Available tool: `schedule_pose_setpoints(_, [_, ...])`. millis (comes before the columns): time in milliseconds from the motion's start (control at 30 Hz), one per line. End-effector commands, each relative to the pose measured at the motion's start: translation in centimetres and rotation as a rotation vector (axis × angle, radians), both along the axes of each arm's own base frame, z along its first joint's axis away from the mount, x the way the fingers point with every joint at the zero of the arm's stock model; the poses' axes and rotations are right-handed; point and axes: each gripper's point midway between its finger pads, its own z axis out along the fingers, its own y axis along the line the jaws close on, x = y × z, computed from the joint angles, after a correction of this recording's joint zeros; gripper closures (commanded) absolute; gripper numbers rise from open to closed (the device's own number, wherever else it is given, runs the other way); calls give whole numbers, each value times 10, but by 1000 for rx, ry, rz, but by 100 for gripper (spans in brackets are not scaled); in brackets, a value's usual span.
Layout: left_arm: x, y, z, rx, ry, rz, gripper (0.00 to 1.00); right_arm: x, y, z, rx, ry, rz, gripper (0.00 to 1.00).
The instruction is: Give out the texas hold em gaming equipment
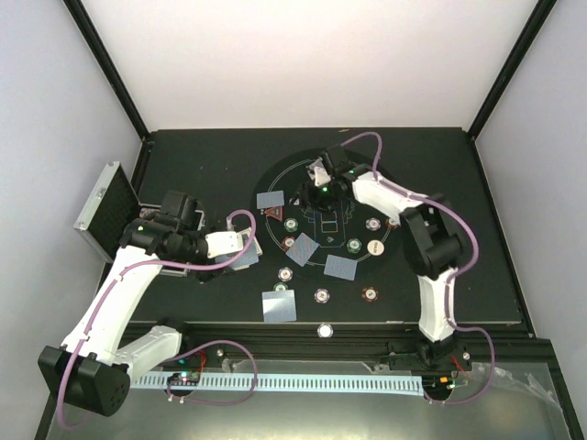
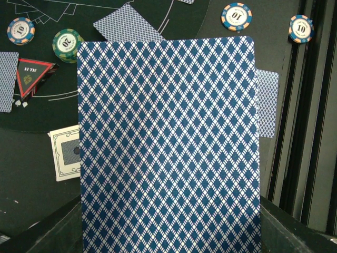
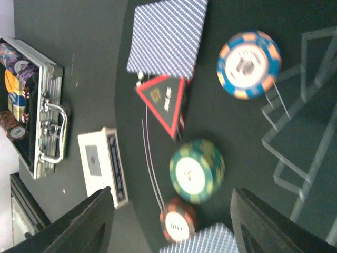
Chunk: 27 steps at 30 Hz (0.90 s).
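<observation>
My left gripper (image 1: 237, 242) is shut on a blue diamond-backed playing card (image 2: 167, 142) that fills the left wrist view and hides the jaws. It hangs over the table left of the black round mat. My right gripper (image 1: 318, 174) is open and empty above the mat's far side. In the right wrist view its fingers (image 3: 97, 221) flank a green chip (image 3: 196, 170) and a red-brown chip (image 3: 178, 221) below. A red triangle marker (image 3: 164, 100), a blue-orange chip (image 3: 247, 64) and a card (image 3: 167, 37) lie beyond. Several cards (image 1: 279, 305) and chips (image 1: 322, 295) are spread on the mat.
The open silver case (image 1: 105, 206) with chips inside stands at the far left. A white card box (image 2: 66, 153) lies left of the mat. A white button disc (image 1: 375, 247) is on the mat and another disc (image 1: 325, 330) lies at the front edge.
</observation>
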Motion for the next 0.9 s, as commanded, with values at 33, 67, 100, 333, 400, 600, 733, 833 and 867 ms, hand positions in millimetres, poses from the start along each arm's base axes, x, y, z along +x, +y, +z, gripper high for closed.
schedule_pose_setpoints(33, [1, -5, 11, -33, -20, -16, 98, -33, -42, 5, -40, -74, 85, 31])
schedule_pose_setpoints(67, [0, -6, 12, -37, -19, -17, 98, -38, -45, 1, -38, -68, 107, 28])
schedule_pose_setpoints(100, [0, -7, 13, -44, -21, -19, 98, -41, -48, -3, -41, -63, 134, 26])
schedule_pose_setpoints(333, [-4, -8, 17, -60, -32, -27, 98, -44, -39, -16, 2, -32, 280, 24])
schedule_pose_setpoints(400, [-4, -8, 17, -58, -32, -25, 98, -42, -37, -24, -2, -28, 302, 25])
schedule_pose_setpoints(600, [-4, -5, 13, -34, -27, -26, 98, -39, -27, -46, 27, 23, 370, 29])
schedule_pose_setpoints(733, [-2, -4, 13, -22, -27, -26, 98, -41, -22, -43, 69, 38, 394, 34])
schedule_pose_setpoints(833, [-1, -4, 14, -21, -28, -25, 98, -50, -20, -40, 110, 38, 422, 35])
schedule_pose_setpoints(867, [-1, -4, 14, -21, -28, -25, 98, -52, -21, -41, 111, 43, 426, 36])
